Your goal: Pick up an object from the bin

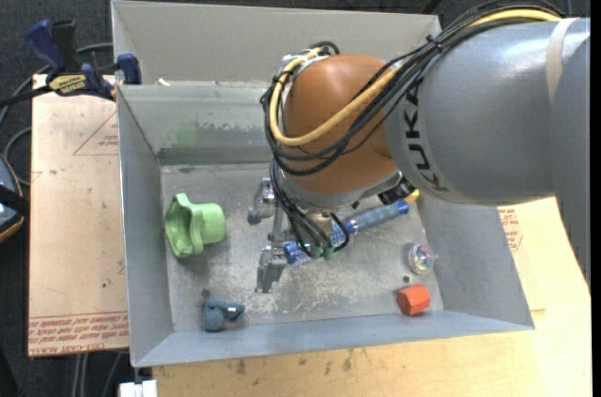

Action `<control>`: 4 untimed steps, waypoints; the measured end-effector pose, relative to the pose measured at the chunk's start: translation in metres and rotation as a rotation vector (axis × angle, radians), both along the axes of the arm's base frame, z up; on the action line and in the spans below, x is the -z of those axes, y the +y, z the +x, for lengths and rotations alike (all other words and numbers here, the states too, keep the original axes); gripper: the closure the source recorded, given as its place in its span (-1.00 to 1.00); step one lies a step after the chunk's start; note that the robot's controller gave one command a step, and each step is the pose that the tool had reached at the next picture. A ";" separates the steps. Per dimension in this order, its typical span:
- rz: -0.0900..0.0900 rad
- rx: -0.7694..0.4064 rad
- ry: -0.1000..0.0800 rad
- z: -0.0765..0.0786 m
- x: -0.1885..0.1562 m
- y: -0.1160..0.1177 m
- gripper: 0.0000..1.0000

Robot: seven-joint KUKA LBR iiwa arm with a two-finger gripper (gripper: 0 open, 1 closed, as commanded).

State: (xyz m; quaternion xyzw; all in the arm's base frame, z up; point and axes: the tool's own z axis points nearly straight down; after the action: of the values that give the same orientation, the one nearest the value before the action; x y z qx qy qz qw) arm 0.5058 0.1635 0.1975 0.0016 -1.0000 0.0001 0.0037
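Item: arm (507, 114). Its thick, rounded link is wearing a smooth silver-grey casing, with a paler grey band showing at the joint seam. Black lettering (414, 140) reading KUKA is running down the casing's end. A glossy orange cover (329, 118), dome-shaped, is capping the wrist. Cables (368, 95), several black and one yellow, are looping together across the dome and trailing back along the link. Small blue and green wire fittings (315, 247) are hanging beneath the cover. The gripper (267, 240) is showing bare silver metal.
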 end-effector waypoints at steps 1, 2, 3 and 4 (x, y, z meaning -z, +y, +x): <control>-0.002 -0.155 -0.002 0.031 0.099 -0.087 -1.00; 0.002 -0.159 -0.007 0.032 0.096 -0.082 1.00; 0.002 -0.232 -0.017 0.019 -0.035 -0.073 1.00; 0.001 -0.125 0.002 -0.030 0.043 -0.092 1.00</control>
State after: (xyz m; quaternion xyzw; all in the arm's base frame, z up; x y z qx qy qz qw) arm 0.4757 0.0716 0.1540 0.0638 -0.9979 0.0000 0.0048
